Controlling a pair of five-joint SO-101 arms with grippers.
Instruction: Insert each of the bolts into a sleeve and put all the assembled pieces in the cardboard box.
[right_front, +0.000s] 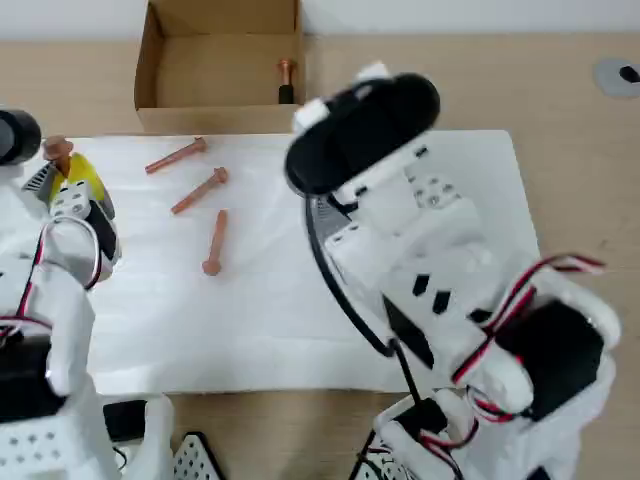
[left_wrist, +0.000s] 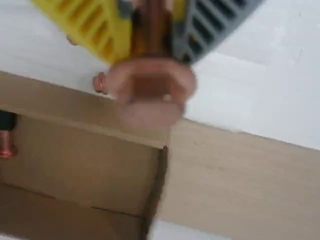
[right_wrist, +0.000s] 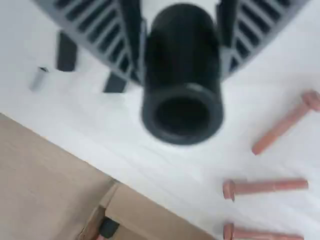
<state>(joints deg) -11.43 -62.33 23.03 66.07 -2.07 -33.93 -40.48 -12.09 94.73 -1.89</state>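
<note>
**Bolt and sleeve both gripped, mating comes next**

My left fingers (left_wrist: 90, 27) are clenched on a bolt (left_wrist: 150, 87), its head toward the wrist camera. I hold it off the left front corner of the cardboard box (right_front: 150, 95), over the white sheet (right_front: 280, 320) on the tabletop (right_front: 570, 130). My right fingers (right_wrist: 95, 30) grasp a black sleeve (right_wrist: 182, 100) with its bore open to the camera. As far as I can judge, it sits in front of the box's right corner.

One assembled piece (right_front: 286, 80) already lies inside the box against its right wall. Three loose bolts (right_front: 200, 190) lie on the sheet in front of the box. Two spare sleeves (right_wrist: 65, 50) lie on the sheet, though I cannot place them against the box.

I read this as the second assembly, at the point of joining. The two held parts are well apart. Next I need to bring them together in front of the box, line the bolt's shank up with the bore, and push it in straight.
</note>
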